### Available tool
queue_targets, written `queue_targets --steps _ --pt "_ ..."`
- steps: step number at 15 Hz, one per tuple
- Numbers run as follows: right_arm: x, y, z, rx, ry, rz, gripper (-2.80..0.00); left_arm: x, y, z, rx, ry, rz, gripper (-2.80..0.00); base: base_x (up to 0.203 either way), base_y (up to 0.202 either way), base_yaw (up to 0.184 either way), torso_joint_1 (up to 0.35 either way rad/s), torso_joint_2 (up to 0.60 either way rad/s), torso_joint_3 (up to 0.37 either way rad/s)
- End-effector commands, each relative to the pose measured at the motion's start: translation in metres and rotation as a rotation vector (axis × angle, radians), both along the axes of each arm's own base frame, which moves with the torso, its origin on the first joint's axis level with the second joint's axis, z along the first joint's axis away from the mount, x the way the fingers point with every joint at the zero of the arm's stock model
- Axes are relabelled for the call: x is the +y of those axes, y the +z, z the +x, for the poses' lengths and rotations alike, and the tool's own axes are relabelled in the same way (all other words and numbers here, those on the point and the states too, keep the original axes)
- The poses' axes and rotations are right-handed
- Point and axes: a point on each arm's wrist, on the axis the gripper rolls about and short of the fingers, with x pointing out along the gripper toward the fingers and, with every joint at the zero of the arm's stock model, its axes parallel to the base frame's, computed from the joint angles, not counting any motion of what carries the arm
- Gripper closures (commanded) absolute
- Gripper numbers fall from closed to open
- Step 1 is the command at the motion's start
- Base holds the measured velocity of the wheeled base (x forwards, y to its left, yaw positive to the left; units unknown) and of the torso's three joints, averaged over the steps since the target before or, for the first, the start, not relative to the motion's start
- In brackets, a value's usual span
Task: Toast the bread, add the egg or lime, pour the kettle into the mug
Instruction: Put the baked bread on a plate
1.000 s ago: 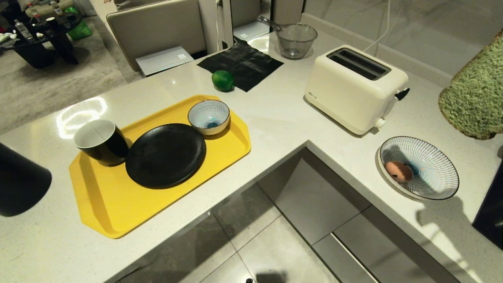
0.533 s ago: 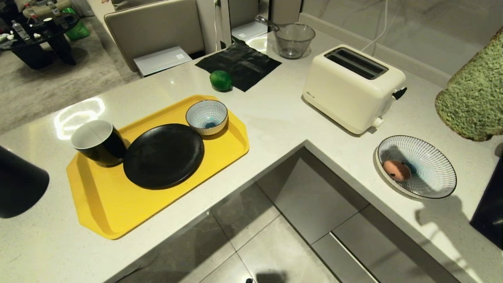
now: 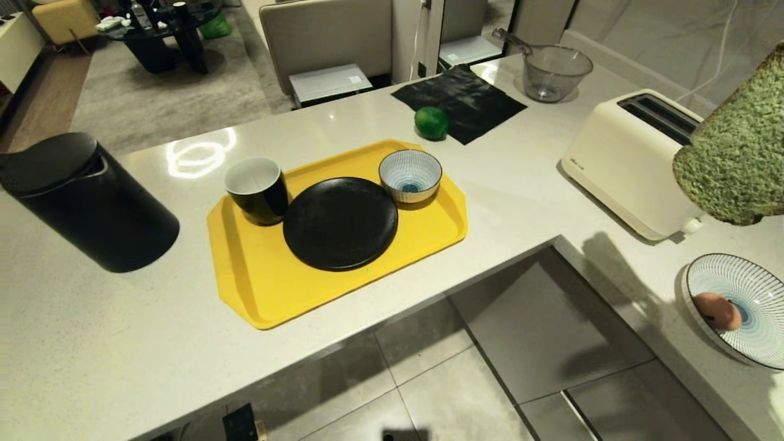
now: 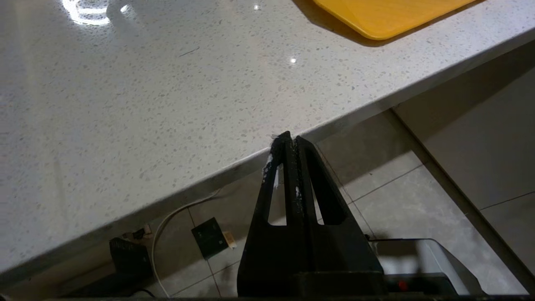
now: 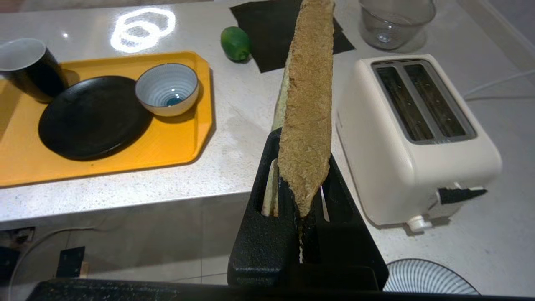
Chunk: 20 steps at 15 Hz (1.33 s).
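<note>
The bread [image 3: 732, 159], green-faced with a tan crust, hangs in the air at the far right, above and just beside the cream toaster [image 3: 631, 159]. My right gripper [image 5: 301, 150] is shut on the lower end of the bread [image 5: 307, 104], which stands edge-on next to the toaster's [image 5: 418, 138] two empty slots. The black kettle [image 3: 79, 202] stands at the left. The mug [image 3: 257, 190] sits on the yellow tray [image 3: 263, 288]. The lime [image 3: 431, 122] lies by a black cloth [image 3: 459, 101]. The egg [image 3: 716, 310] rests in a striped plate [image 3: 759, 331]. My left gripper [image 4: 291, 140] is shut and empty, low by the counter's edge.
A black plate [image 3: 340, 223] and a striped bowl [image 3: 410, 175] share the tray with the mug. A glass measuring jug [image 3: 551, 73] stands at the back beyond the cloth. The counter is L-shaped, with tiled floor in its inner corner.
The whole head view has swung, so the camera moved: the kettle now shows in full, and the toaster and egg plate lie further right. The bread stays gripped at the right edge.
</note>
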Motion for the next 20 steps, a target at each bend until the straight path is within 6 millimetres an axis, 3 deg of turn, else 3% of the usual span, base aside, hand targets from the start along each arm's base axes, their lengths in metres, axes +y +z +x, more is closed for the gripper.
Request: queue_targets --steps 1,20 --pt "0.000 0.000 -0.001 -0.002 0.021 -0.003 0.00 0.000 0.000 0.000 0.000 0.000 0.000 0.00 0.000 0.000 0.000 0.000 0.00 0.000" --pt "0.003 0.002 0.009 -0.034 0.104 -0.093 0.00 0.000 0.000 0.000 0.000 0.000 0.000 0.00 0.000 0.000 0.000 0.000 0.00 0.000"
